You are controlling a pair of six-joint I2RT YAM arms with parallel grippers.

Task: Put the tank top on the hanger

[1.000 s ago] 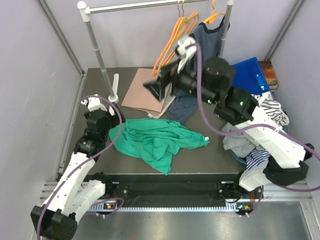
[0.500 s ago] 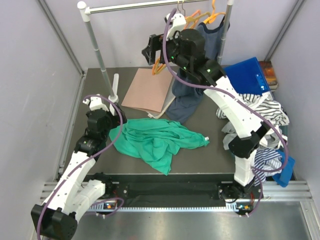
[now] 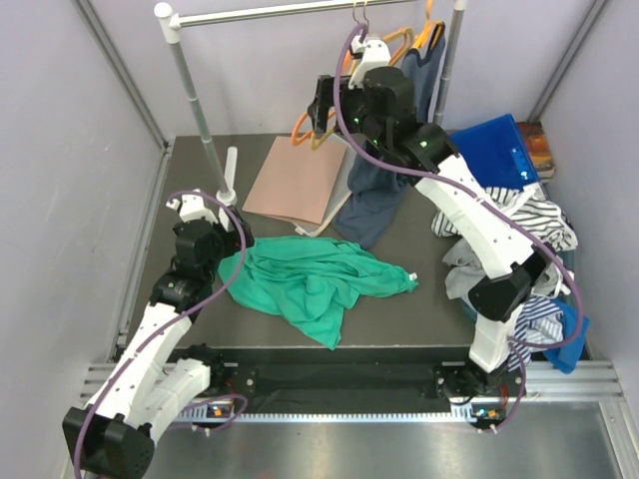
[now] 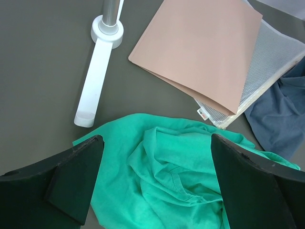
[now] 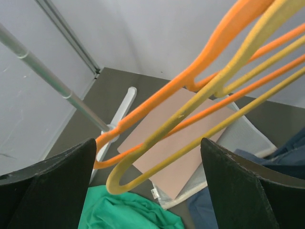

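Tank top (image 3: 310, 279) lay in a teal heap on the table (image 3: 419, 319), near the front edge and left of centre, soft jersey bunched into folds with one corner trailing right. Over its left edge hovered the left claw (image 4: 157, 186), fingers spread wide with nothing between them, the ribbed neckline showing just below in the wrist view. Behind it stood the rack's white plastic foot (image 4: 95, 76) and smooth metal post (image 3: 195, 90), then a flat tan folder (image 3: 300, 180) lying on a clear mesh pouch (image 4: 271, 62). Further right, up at the rail (image 3: 280, 12), hung the hanger (image 5: 181, 114), a slim pale yellow plastic triangle with rounded corners, pressed close beside a redder orange hanger (image 5: 143, 110) of much the same shape. The right claw (image 5: 150, 186) was raised to them with its jaws wide apart; the yellow corner sat between the fingers, touching neither as far as I could tell. I judged the step to be fetching the hanger, with the top not yet picked up. The next move would call for closing on the yellow bar alone, clear of the orange one, then lifting its hook off the rail. Right of that a limp navy top (image 3: 369, 200) drooped to the table, and a striped garment (image 3: 539, 215) lay crumpled at the far right.
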